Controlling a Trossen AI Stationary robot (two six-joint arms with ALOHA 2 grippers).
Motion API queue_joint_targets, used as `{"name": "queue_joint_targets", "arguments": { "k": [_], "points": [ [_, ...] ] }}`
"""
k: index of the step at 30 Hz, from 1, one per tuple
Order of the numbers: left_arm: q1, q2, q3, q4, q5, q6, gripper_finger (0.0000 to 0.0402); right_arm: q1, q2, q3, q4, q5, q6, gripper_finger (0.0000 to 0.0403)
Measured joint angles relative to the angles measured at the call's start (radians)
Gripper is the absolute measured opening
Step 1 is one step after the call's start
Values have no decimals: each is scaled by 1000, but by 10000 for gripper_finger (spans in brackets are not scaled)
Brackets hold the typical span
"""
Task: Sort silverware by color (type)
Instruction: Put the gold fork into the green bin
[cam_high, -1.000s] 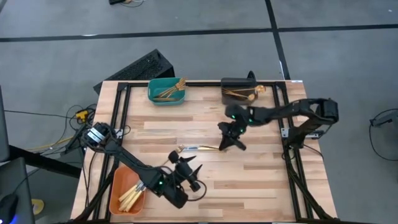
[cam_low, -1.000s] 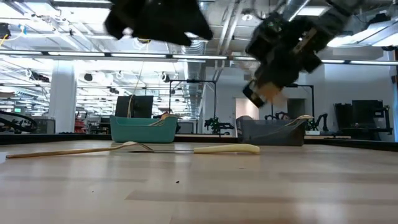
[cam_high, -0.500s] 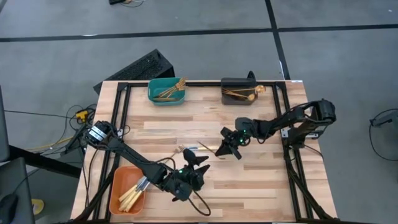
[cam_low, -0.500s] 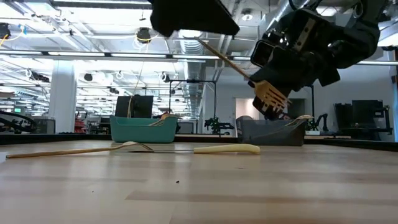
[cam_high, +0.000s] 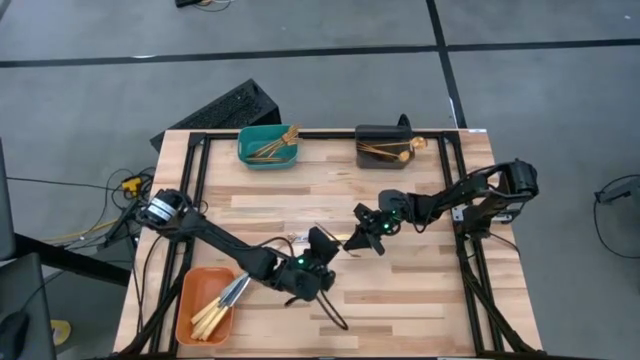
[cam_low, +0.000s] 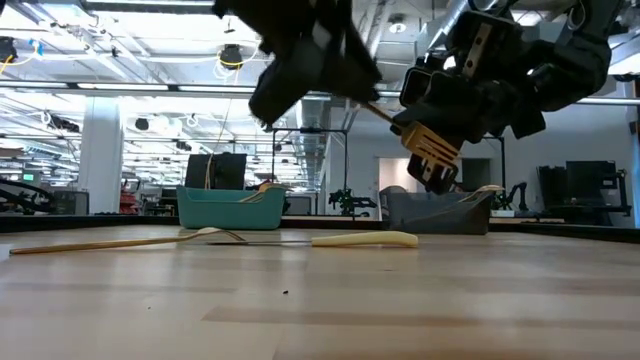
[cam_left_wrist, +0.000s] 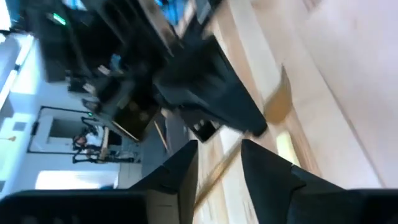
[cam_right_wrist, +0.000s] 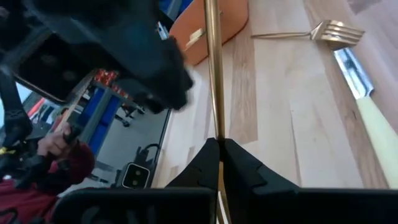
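Gold catches the light mid-table, where the right gripper is clamped on a slim fork held in the air, tines hanging below the fingers in the low view and its handle pointing toward the left gripper. The left gripper's fingers straddle that handle in its wrist view, partly spread; whether they have bitten yet I cannot tell. It looks like a hand-over, so next the left must close firmly before the right lets go. Another fork and a pale-handled knife lie on the wooden table; sorted pieces sit in the teal bin, dark grey bin and orange bin. No readable writing anywhere.
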Motion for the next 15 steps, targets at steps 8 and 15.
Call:
{"name": "queue_joint_targets", "arguments": {
  "k": [8,15],
  "points": [
    [22,0,0,-97,-24,-8,93,12,0,7,-5,1,17,33],
    [34,0,0,-120,-23,-44,78,14,0,33,-17,2,26,34]
  ]
}}
